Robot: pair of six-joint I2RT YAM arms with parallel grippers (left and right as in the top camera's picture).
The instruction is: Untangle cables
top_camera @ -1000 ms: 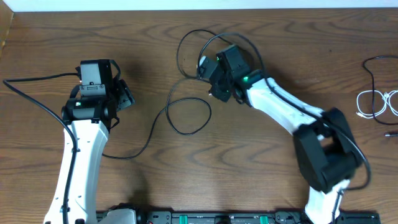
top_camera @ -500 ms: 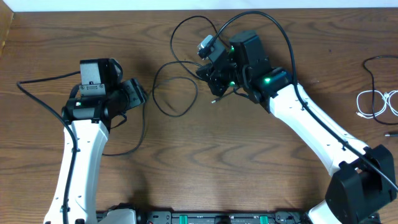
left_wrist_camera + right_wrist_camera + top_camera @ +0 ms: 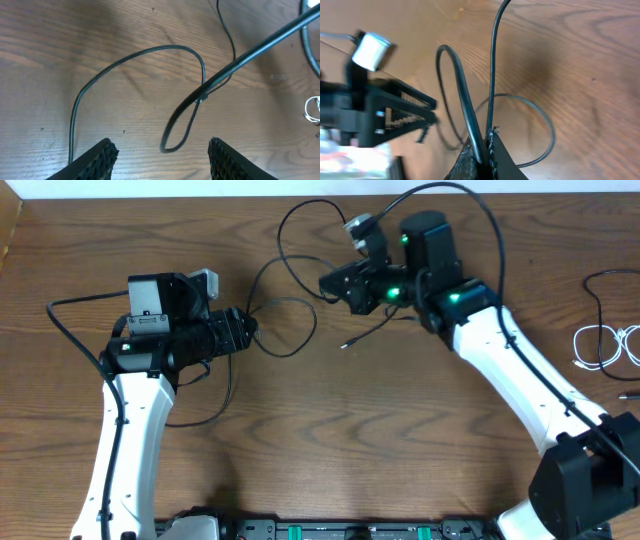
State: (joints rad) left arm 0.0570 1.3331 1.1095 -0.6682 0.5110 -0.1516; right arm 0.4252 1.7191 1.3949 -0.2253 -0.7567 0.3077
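Overhead: two grippers, left gripper [image 3: 243, 335] and right gripper [image 3: 333, 283], one black cable [image 3: 284, 225] looping between them over the table [image 3: 350, 440]; by the right edge, one black cord [image 3: 590, 278] and one white cord [image 3: 583, 345].
Left wrist: two fingers [image 3: 97, 157] spread apart, empty, one loop beneath.
Right wrist: pinched together on the cable.

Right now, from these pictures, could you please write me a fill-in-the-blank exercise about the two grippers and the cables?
1. The cable pinched by the right gripper is ____ in colour.
2. The left gripper is ____ and holds nothing.
3. In the overhead view, the white cable lies near the ____ edge of the table.

Missing words: black; open; right.
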